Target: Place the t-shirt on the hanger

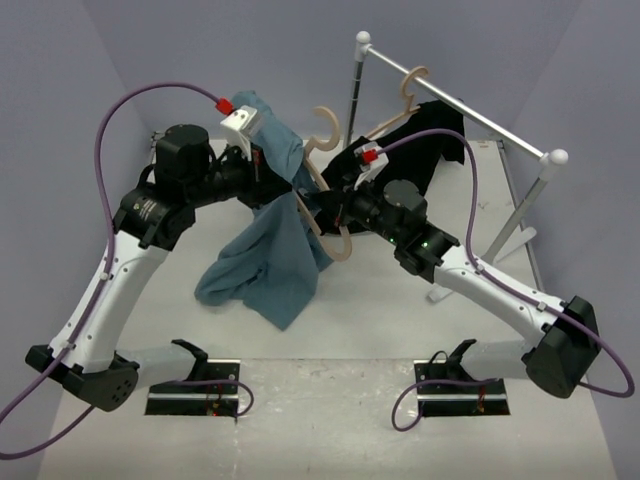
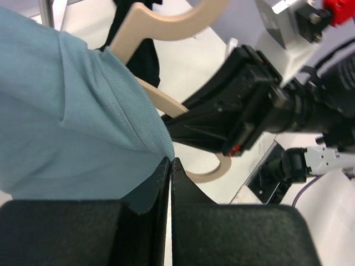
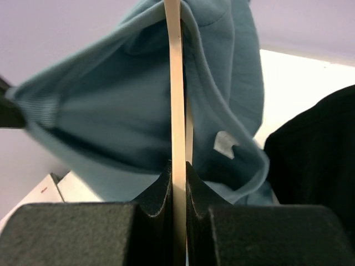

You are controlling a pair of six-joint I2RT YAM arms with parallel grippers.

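Observation:
The blue-grey t-shirt [image 1: 270,260] hangs in the air from my left gripper [image 1: 272,165], its lower part resting on the table. In the left wrist view the left gripper [image 2: 170,162] is shut on the ribbed edge of the t-shirt [image 2: 66,111]. My right gripper [image 1: 328,207] is shut on the pale beige hanger [image 1: 322,175], which it holds upright with the hook on top. In the right wrist view the right gripper [image 3: 178,166] clamps the hanger's thin bar [image 3: 175,83], and the t-shirt's neck opening [image 3: 111,111] is stretched around that bar. The hanger also shows in the left wrist view [image 2: 166,22].
A clothes rack [image 1: 450,100] with a white rail stands at the back right. A black garment [image 1: 430,135] hangs there on a second beige hanger [image 1: 410,85]. It also shows in the right wrist view [image 3: 316,149]. Two black fixtures [image 1: 195,385] [image 1: 455,385] sit near the front edge.

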